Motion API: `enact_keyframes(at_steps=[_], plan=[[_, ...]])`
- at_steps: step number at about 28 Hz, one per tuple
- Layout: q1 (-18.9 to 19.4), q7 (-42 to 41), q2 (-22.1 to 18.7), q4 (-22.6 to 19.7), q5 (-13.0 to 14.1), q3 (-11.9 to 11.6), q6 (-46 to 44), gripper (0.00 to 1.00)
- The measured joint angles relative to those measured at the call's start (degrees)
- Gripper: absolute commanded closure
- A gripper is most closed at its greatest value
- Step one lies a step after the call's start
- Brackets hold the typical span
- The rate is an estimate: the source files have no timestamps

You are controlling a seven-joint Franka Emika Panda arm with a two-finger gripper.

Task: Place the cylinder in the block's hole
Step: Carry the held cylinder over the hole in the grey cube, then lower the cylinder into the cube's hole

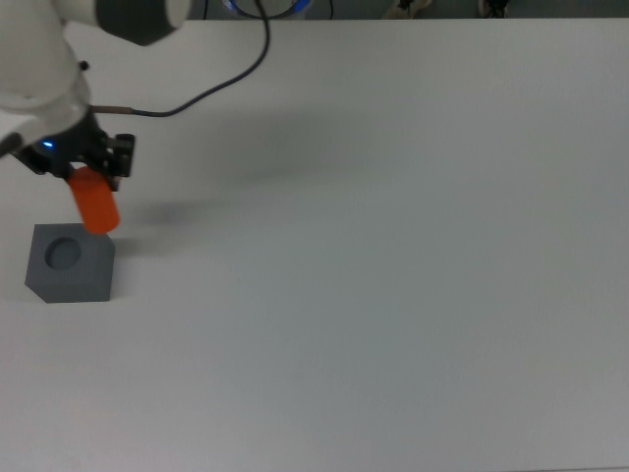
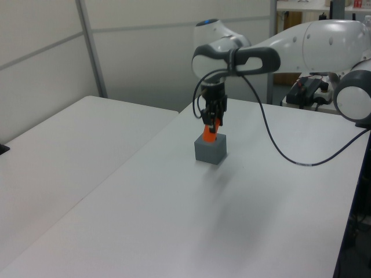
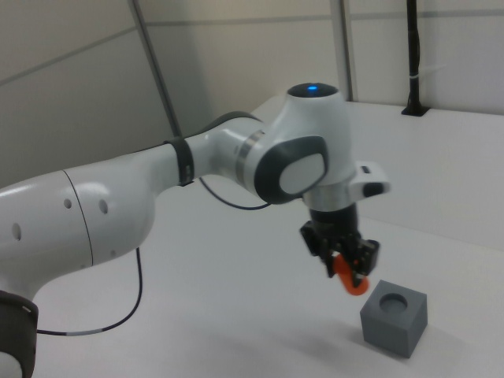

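My claw (image 3: 344,264) pinches the small bright orange cylinder (image 1: 95,204), tilted, above the white counter (image 1: 393,275) beside the dark grey matte cube (image 1: 71,264), whose round hole (image 1: 65,253) faces up.

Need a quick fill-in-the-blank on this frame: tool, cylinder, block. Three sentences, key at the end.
1. The tool is shut on the ______-coloured cylinder.
2. The cylinder hangs tilted in the air, not yet in the ______ on the block's top face.
3. The grey block sits on the white ______.

Missing words: orange; hole; table
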Motion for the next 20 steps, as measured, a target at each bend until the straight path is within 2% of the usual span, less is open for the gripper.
enact_keyframes(at_steps=[3, 6, 20], plan=[[-0.4, 0.0, 0.1, 0.0, 3.8, -2.6, 3.3, 0.99], [-0.6, 0.0, 0.4, 0.0, 5.6, -3.9, 5.3, 0.98], [-0.6, 0.0, 2.3, -0.5, 6.0, -4.5, 7.9, 0.97]])
